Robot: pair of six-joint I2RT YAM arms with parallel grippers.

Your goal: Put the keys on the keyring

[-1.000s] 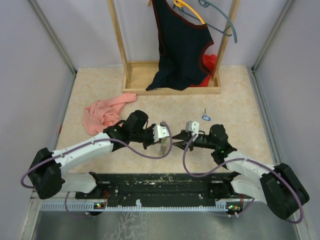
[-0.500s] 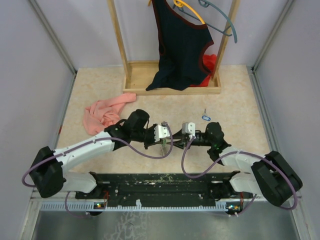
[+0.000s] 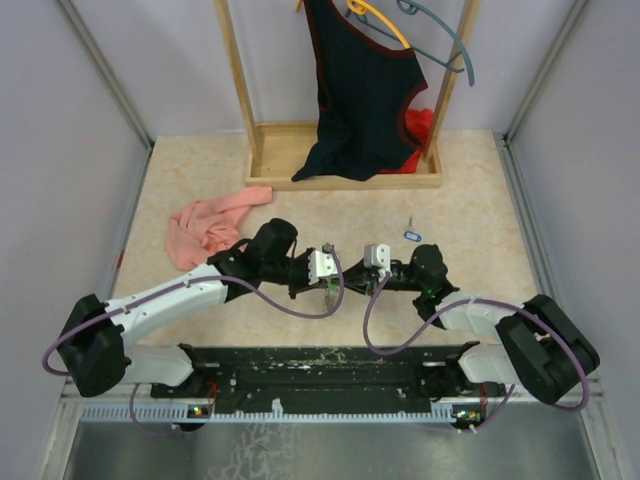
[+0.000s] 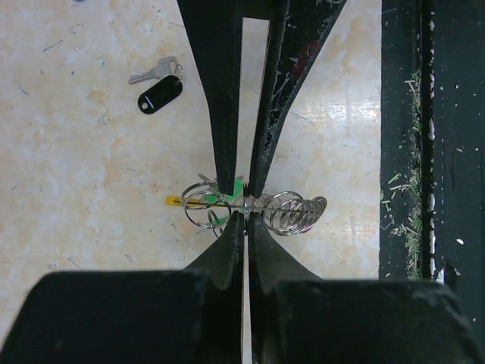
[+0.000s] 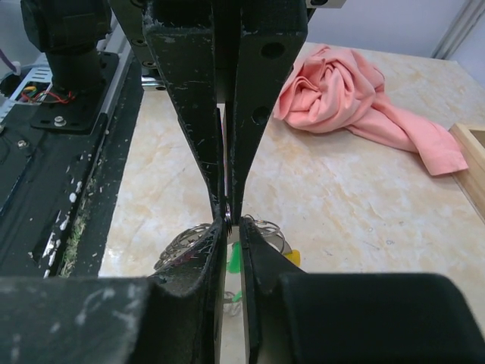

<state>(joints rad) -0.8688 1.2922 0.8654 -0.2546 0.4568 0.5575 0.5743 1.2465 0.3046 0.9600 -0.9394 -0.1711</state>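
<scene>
The keyring (image 4: 282, 212) is being pinched well above the table by the tightly closed left gripper (image 4: 246, 221), probably so that its coils are being steadied for the right gripper (image 4: 248, 193). That gripper's jaws are narrowed about the wire, though a grip cannot be told. A green key (image 4: 236, 187) is being seen against the ring. A black key (image 4: 160, 94) lying apart is being shown only by the left wrist view, and a farther blue key (image 3: 412, 236) only from above.

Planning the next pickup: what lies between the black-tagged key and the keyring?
Nothing. In the left wrist view, only bare tabletop separates the black-tagged key from the keyring.
</scene>
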